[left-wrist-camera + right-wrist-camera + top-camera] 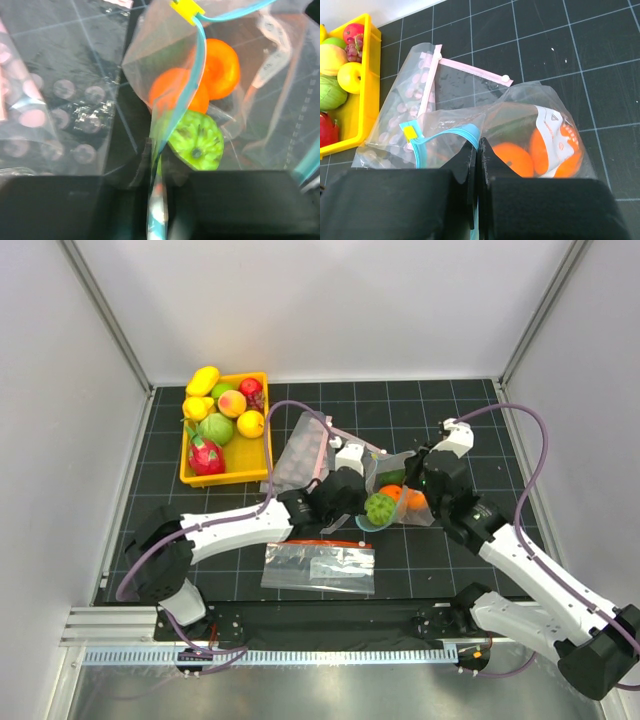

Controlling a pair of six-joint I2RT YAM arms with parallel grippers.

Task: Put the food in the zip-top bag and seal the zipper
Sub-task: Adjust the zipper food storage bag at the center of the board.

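While both hands crowd the middle of the desk (460,410), the zip-top bag (415,512) sits bunched between them, with two oranges (220,67) and a green fruit (197,142) already inside. The left hand (159,172) is closed on the zipper (199,65), the teal strip squeezed between its fingers. The right hand (477,150) is clamped on the same strip further along. From above, the bag lies at three o'clock from the left hand and at seven o'clock from the right, both about equally near. In the left wrist view the strip's long axis runs from the pinch at six o'clock up towards twelve, ending at a yellow slider (186,9). I'd judge that sealing turns on travelling along that line, as the mouth looks partly open near the slider.
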